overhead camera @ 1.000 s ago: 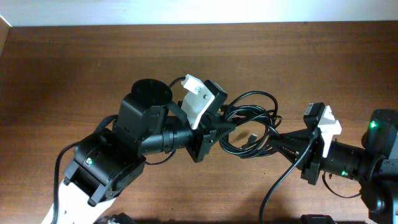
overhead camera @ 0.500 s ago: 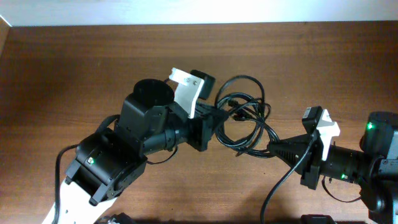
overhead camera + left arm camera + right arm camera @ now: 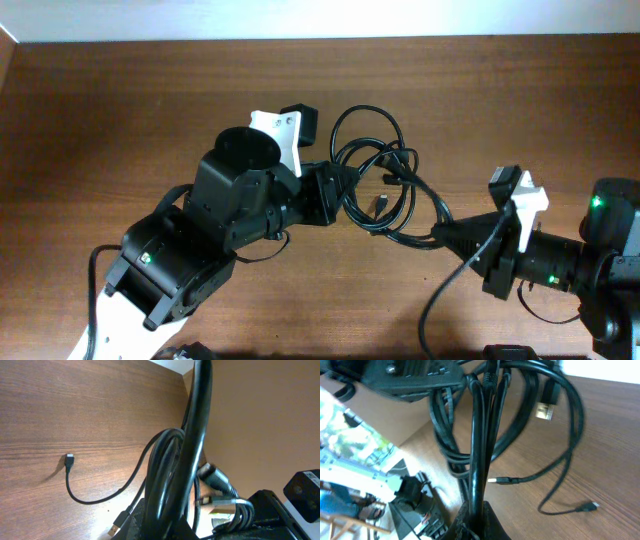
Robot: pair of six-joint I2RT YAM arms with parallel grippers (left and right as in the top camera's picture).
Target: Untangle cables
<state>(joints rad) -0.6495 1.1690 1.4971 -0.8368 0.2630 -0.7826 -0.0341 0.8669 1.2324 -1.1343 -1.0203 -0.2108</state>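
The cables (image 3: 385,172) are thin black cords looped in one tangle at mid-table, stretched between my two grippers. My left gripper (image 3: 338,192) is shut on the tangle's left side. In the left wrist view several cable strands (image 3: 192,450) rise out of the shut jaws (image 3: 170,527), and a silvery plug (image 3: 116,529) hangs beside them. My right gripper (image 3: 447,235) is shut on the tangle's lower right end. In the right wrist view the strands (image 3: 479,450) run straight up from the jaws (image 3: 477,521), with loose plug ends (image 3: 492,480) dangling over the wood.
The brown wooden table (image 3: 120,110) has a pale wall along its far edge. A thicker black wire (image 3: 440,300) curves from the right arm to the near edge. The left arm's bulky black body (image 3: 200,250) fills the near left.
My left gripper has swung away toward the far left with the cables in it, pulling the loops up and leftward and stretching them. My right gripper has stayed almost still, holding its end.
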